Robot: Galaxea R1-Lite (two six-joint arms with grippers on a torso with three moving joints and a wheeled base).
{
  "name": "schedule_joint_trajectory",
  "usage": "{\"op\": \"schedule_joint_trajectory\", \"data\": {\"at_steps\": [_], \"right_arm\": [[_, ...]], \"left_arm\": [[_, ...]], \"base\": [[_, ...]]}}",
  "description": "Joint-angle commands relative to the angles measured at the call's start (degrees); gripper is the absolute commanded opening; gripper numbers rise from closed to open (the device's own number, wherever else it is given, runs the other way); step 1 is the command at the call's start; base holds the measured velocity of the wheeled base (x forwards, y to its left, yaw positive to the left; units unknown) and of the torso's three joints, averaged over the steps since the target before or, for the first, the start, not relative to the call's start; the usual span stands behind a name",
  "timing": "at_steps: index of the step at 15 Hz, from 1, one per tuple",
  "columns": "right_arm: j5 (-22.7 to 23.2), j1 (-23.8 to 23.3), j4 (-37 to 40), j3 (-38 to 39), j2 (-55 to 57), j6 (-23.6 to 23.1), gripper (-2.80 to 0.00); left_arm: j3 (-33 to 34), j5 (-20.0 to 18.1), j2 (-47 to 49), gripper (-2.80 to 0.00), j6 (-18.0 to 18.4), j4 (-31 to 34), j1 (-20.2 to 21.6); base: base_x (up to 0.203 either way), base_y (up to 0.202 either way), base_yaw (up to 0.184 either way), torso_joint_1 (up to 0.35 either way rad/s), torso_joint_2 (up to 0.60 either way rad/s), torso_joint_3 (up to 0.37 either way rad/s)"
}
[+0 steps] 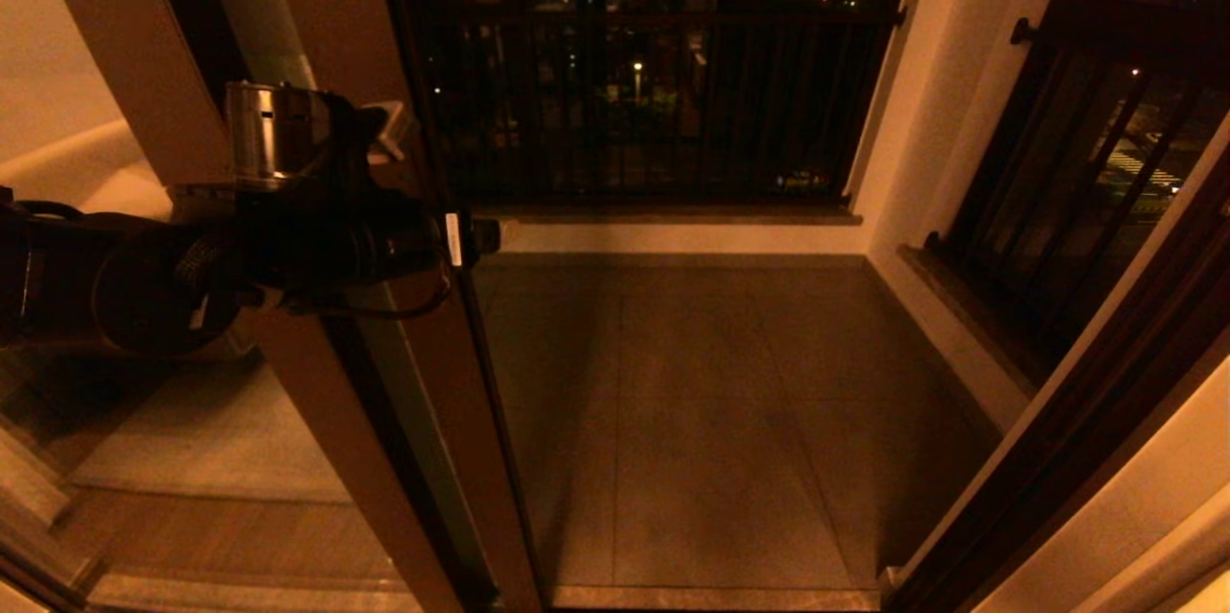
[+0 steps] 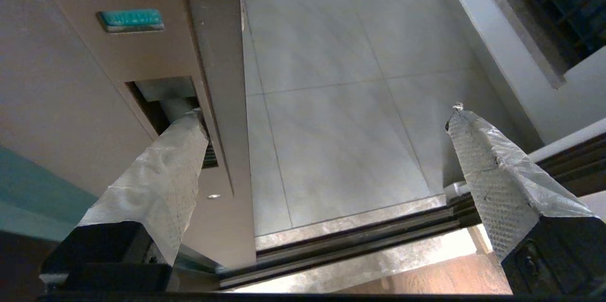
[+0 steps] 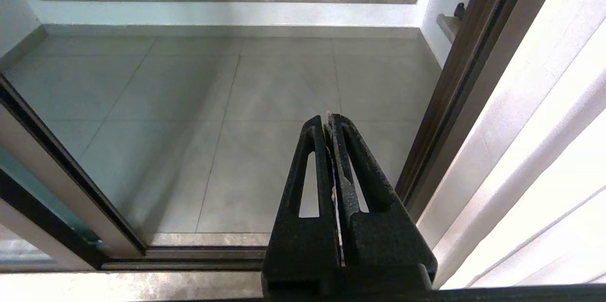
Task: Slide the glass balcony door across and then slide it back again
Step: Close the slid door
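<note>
Sideways, left gripper (image 2: 326, 117) wide — one finger (image 2: 175, 150) in door (image 2: 94, 103) slot.

Open doorway (image 1: 711, 402) beside door stile (image 1: 461, 382)

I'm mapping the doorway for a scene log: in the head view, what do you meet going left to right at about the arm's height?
left gripper with its arm → glass balcony door stile → open balcony floor → white side wall → dark door frame.
</note>
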Motion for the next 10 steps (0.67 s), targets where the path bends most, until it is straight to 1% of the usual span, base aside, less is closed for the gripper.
{"op": "schedule_joint_trajectory", "data": {"at_steps": [1,10], "right_arm": [[0.05,0.01,0.01,0.00,0.07,-0.06,-2.80],[0.05,0.01,0.01,0.00,0.07,-0.06,-2.80]], "left_arm": [[0.03,0.23,-0.03,0.00,-0.10,0.08,-0.64],[-0.85,0.31,0.32,0.00,-0.10,0.08,-3.73]], "base": [[0.000,0.000,0.000,0.000,0.00,0.000],[0.000,0.000,0.000,0.000,0.00,0.000]]}}
